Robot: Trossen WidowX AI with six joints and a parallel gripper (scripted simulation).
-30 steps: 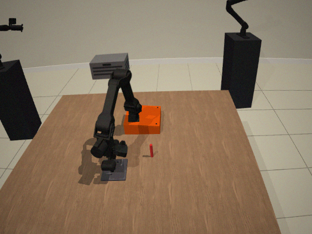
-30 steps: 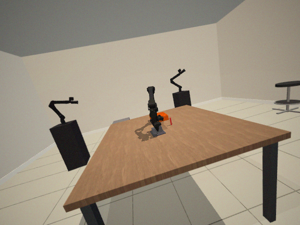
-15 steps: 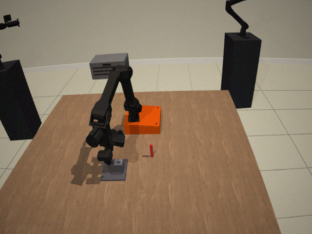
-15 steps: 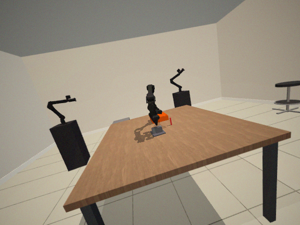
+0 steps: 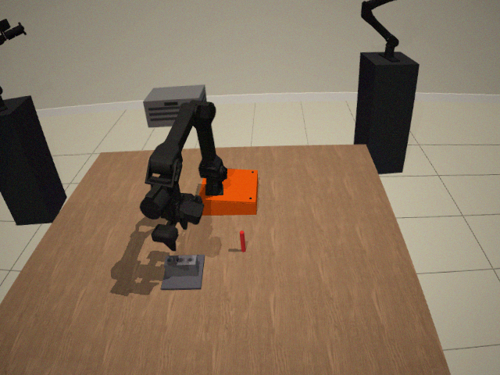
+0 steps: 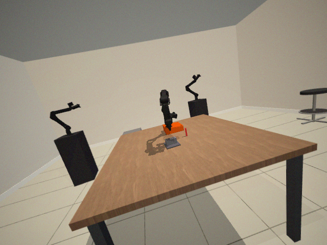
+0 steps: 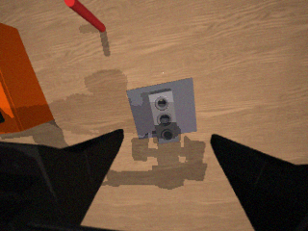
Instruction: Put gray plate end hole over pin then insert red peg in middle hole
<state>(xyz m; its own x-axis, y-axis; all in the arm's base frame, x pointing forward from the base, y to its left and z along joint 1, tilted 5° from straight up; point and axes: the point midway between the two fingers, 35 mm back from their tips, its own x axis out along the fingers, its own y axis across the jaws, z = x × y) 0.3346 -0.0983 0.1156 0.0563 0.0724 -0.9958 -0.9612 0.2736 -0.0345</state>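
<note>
The gray plate, a block with three holes in a row, sits level on the flat gray base. In the wrist view its near end reaches slightly past the base's edge. I cannot tell whether the pin is inside an end hole. The red peg stands upright on the table, apart from the base, toward the right in the top view. My gripper is wide open and empty, raised above the plate, touching nothing.
An orange box stands on the wooden table behind the peg, beside the arm's mount. A gray cabinet and two dark pedestals with other arms stand beyond the table.
</note>
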